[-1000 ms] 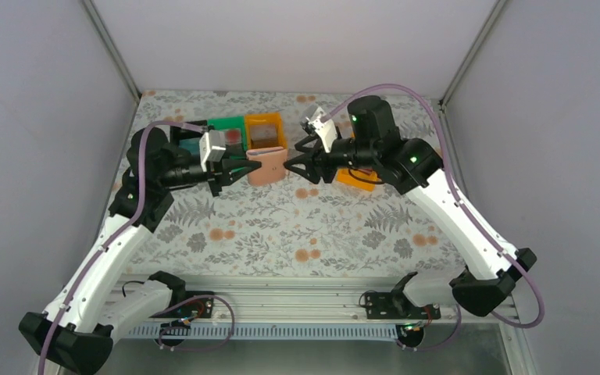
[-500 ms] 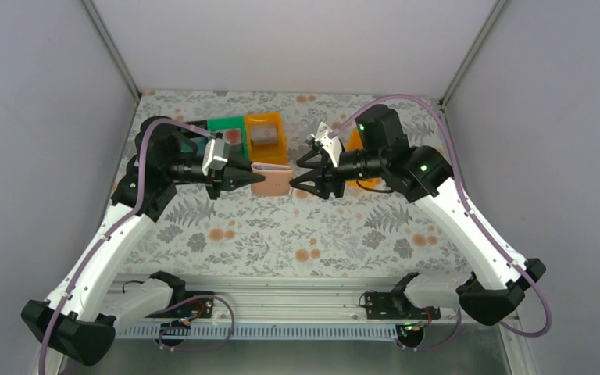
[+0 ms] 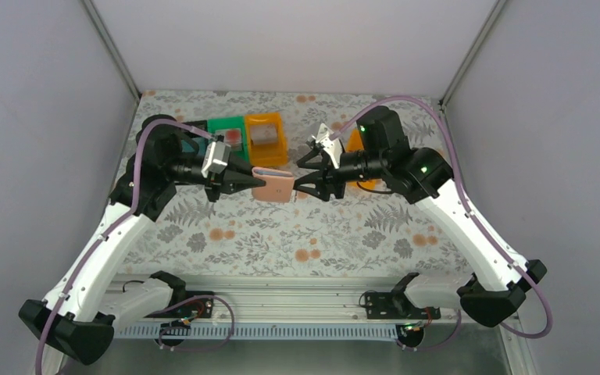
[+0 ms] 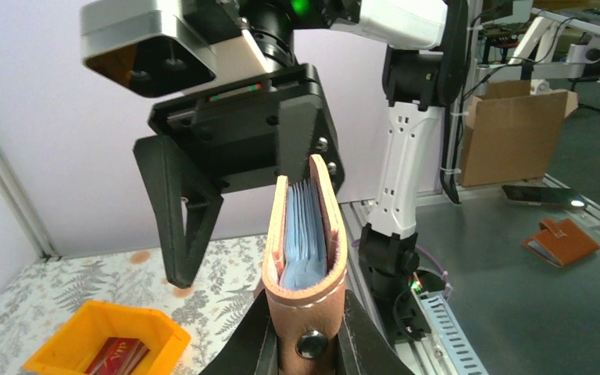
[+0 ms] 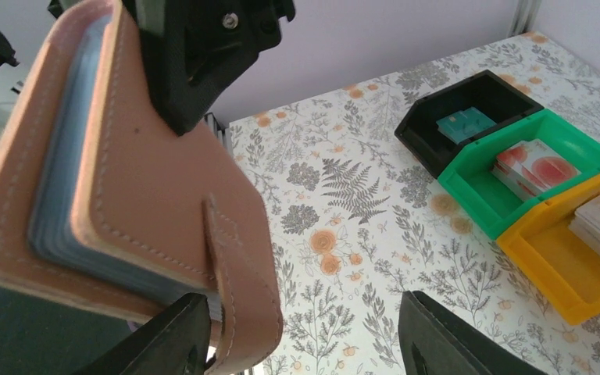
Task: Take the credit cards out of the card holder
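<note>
Floral desk (image 3: 281,234) underneath, card holder (image 3: 275,186) held up in the air above it. Can't see what's inside the pale blue sleeves (image 4: 305,234), only their edges. Left fingers (image 4: 251,348) are clamped on its snap end; right fingers (image 4: 180,226) stand spread around the open end, touching or not I can't tell. Pinkish-brown stitched leather, covers slightly parted.

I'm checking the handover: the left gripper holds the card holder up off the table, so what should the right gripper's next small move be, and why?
Probably ease the right gripper forward and close on one cover's free edge, to open it. The left gripper pinches the card holder at its snap end, the covers stand barely parted, and the right jaws are open at that edge.
</note>
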Controlling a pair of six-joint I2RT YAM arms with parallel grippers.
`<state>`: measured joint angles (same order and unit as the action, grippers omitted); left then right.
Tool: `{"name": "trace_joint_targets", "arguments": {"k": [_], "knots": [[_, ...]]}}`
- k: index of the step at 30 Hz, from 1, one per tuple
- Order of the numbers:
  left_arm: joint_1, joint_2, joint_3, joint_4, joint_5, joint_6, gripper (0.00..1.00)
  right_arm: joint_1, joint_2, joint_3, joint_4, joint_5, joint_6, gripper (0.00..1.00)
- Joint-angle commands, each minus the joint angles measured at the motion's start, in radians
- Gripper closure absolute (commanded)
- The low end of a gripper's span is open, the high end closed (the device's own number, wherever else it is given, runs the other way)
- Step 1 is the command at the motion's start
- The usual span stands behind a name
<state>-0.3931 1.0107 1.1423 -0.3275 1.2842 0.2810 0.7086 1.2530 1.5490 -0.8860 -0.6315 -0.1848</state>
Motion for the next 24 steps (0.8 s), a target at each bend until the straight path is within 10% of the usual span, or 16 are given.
{"name": "trace_joint_targets", "arguments": {"k": [1,17,24], "knots": [[-0.016,-0.001,-0.010,0.140,-0.053,-0.100,0.98,0.010,-0.029,-0.035,0.053,-0.055,0.028,0.36],[-0.041,0.014,-0.037,0.166,-0.118,-0.182,0.98,0.127,0.020,-0.023,0.174,-0.162,0.112,0.19],[-0.046,0.021,-0.075,0.180,-0.101,-0.191,0.97,0.129,-0.035,-0.102,0.389,-0.171,0.202,0.69]]}}
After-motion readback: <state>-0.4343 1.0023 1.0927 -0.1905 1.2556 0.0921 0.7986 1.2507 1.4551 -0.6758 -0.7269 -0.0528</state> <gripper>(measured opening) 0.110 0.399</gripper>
